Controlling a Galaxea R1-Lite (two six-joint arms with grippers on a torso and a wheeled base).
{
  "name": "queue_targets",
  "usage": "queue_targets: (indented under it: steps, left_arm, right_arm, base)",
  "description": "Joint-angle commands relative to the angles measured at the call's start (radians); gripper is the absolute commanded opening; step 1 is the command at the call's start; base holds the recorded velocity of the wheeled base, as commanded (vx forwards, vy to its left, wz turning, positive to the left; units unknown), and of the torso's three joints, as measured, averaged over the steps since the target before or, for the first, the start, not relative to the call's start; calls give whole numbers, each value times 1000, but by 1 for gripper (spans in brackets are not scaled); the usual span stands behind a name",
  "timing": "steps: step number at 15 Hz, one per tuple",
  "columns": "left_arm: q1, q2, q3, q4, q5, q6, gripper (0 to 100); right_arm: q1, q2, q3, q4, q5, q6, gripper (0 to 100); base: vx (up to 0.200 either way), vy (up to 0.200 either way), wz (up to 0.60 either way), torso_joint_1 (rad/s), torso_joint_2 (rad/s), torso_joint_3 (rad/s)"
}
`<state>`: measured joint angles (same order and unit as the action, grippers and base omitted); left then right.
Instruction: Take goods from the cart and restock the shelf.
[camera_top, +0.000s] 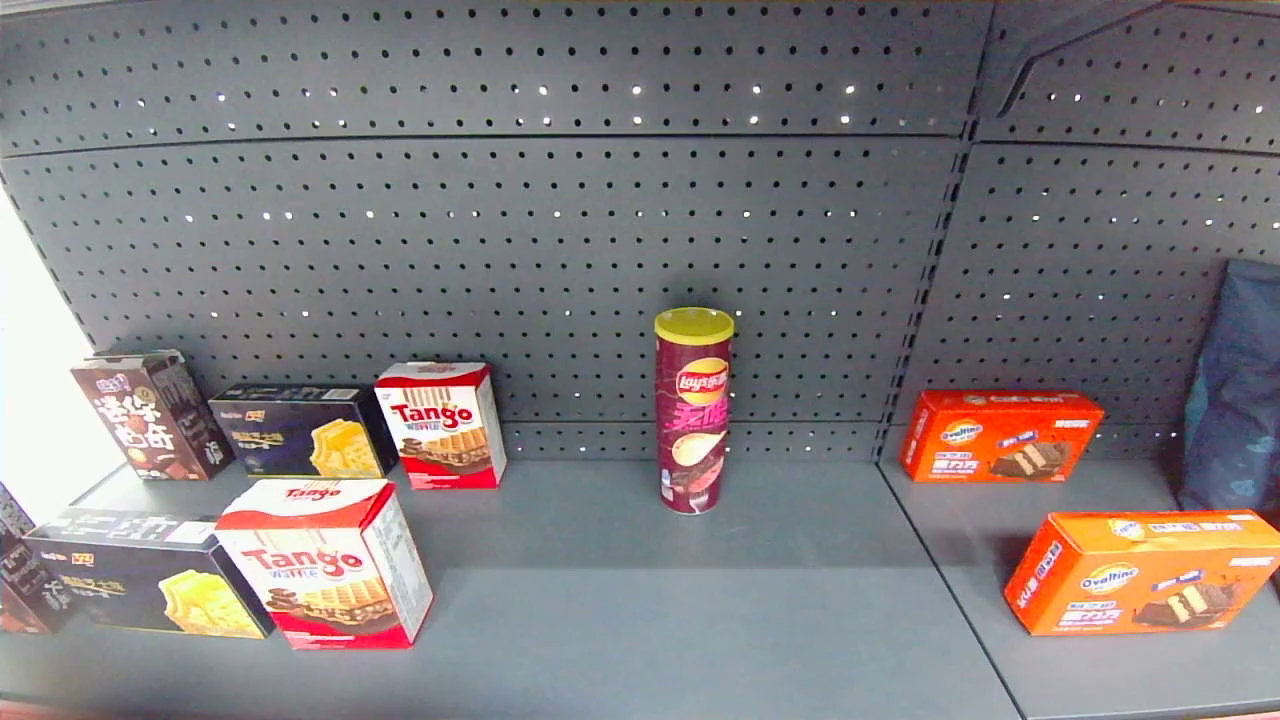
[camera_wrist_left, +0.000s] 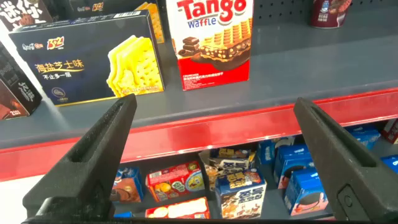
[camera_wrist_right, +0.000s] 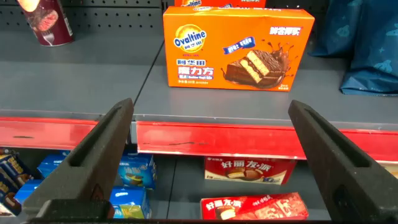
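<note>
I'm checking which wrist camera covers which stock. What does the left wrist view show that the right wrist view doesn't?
Only the left wrist view: a dark box with yellow crackers and a red-and-white wafer box, side by side on the shelf. Only the right wrist view: an orange box with a blue bag beside it. Both: the chip can farther back, the shelf's red front edge, and blue cartons on the level below. Each also has its own gripper in front, jaws open: left gripper, right gripper.

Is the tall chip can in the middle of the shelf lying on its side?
No, the chip can stands upright on the shelf, with its yellow lid on top.
</note>
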<state>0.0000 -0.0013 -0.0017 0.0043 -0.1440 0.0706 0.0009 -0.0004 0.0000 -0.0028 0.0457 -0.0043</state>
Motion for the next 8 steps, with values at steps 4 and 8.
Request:
queue_targets:
  steps: [4, 8]
  left_arm:
    - [0, 1, 0, 0, 0, 0, 100]
    - [0, 1, 0, 0, 0, 0, 100]
  right_arm:
    - [1, 0, 0, -2, 0, 0, 100]
    - [1, 0, 0, -2, -1, -2, 100]
  base:
    - [0, 0, 0, 0, 0, 0]
    - [0, 0, 600, 0, 0, 5]
